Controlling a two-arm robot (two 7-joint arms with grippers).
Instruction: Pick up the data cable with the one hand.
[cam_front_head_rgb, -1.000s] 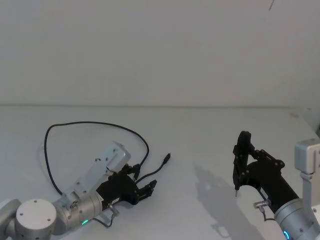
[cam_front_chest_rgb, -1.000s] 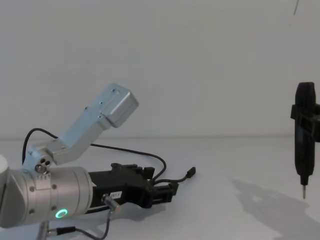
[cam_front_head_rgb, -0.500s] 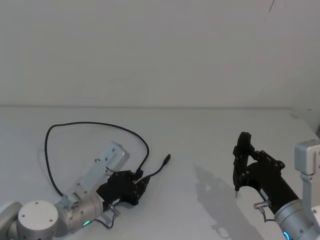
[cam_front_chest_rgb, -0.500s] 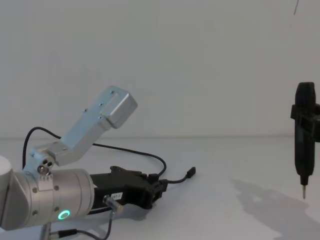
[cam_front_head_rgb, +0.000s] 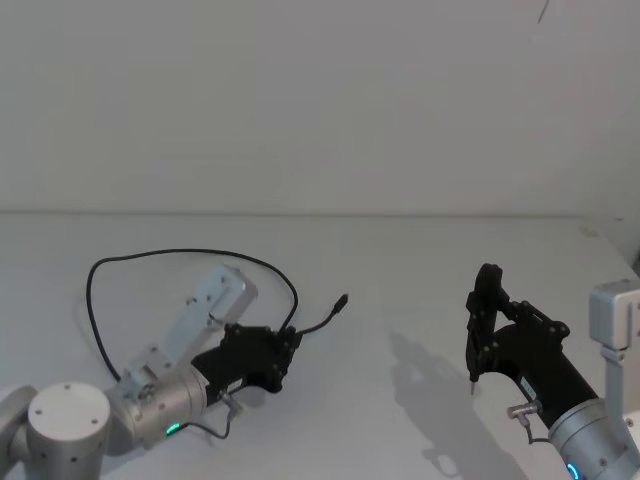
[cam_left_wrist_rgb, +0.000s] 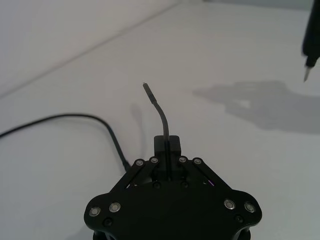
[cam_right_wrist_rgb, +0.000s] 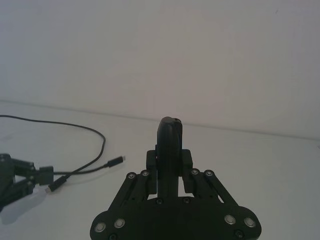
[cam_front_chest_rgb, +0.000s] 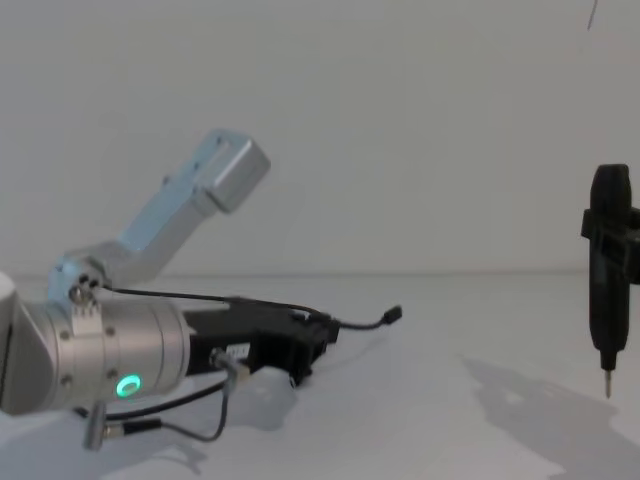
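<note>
Left tool (cam_front_head_rgb: 288, 344) grips data cable (cam_front_head_rgb: 341, 300); white label (cam_front_chest_rgb: 236, 352) unreadable.

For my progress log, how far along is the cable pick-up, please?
Done: the left end effector is shut on the data cable near its plug. In hand: that end is off the table. Left: the far loop lies on the table and needs lifting. The right end effector is parked, clamping a pen-shaped tool.

Left: black two-finger gripper (cam_front_head_rgb: 287, 347), silver cylindrical wrist (cam_front_chest_rgb: 110, 345) (green ring (cam_front_chest_rgb: 127, 385) lit), fingers (cam_left_wrist_rgb: 175, 145) pinched together.
Right: black gripper (cam_front_head_rgb: 481, 322), raised, fingers (cam_right_wrist_rgb: 186, 162) clamped.
</note>
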